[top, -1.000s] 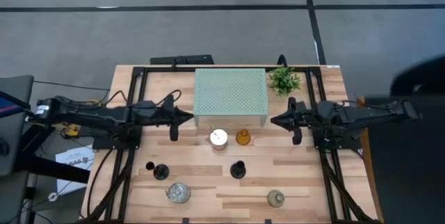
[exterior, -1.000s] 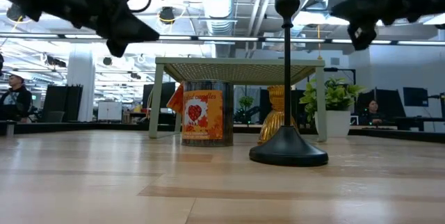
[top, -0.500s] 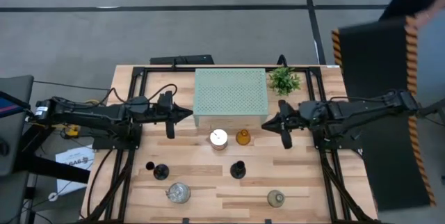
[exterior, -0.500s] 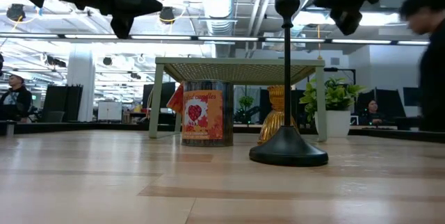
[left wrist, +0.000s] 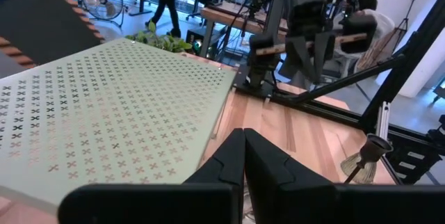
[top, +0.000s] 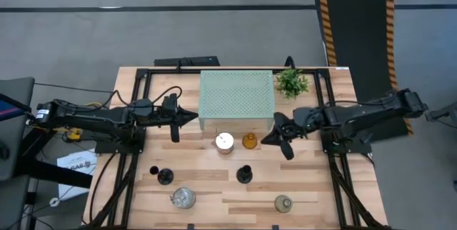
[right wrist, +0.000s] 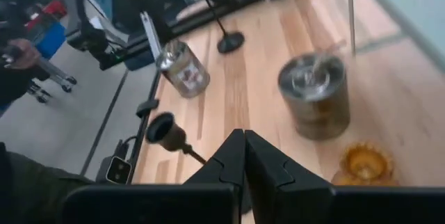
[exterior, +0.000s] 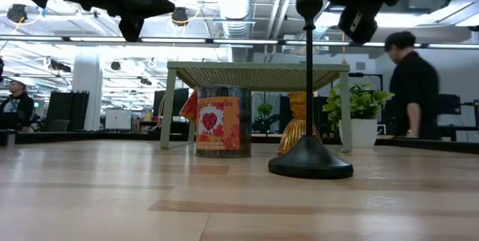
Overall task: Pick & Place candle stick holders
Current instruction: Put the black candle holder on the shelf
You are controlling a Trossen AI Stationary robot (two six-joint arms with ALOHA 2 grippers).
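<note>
Both grippers are shut, empty and hang above the table. My left gripper (top: 194, 118) (left wrist: 243, 147) is at the left edge of the pale green stand (top: 237, 100). My right gripper (top: 264, 141) (right wrist: 243, 151) is just right of the amber glass holder (top: 249, 141) (right wrist: 365, 163), which stands beside a candle jar with an orange label. Two black stemmed holders (top: 165, 176) (top: 244, 174) stand upright on their round bases nearer the front. A silvery cup (top: 183, 198) and a clear glass holder (top: 283, 203) stand near the front edge.
A small green potted plant (top: 292, 82) stands at the stand's far right corner. Black frame rails (top: 335, 180) run along both table sides. A person (exterior: 412, 84) walks past beyond the far edge, by a large black panel (top: 357, 23). Bare wood lies between the holders.
My right gripper has gone toward the table's left and near edges, closing on the amber glass holder, still shut. My left gripper has risen a little. A person has carried a black panel past the table's far right corner.
</note>
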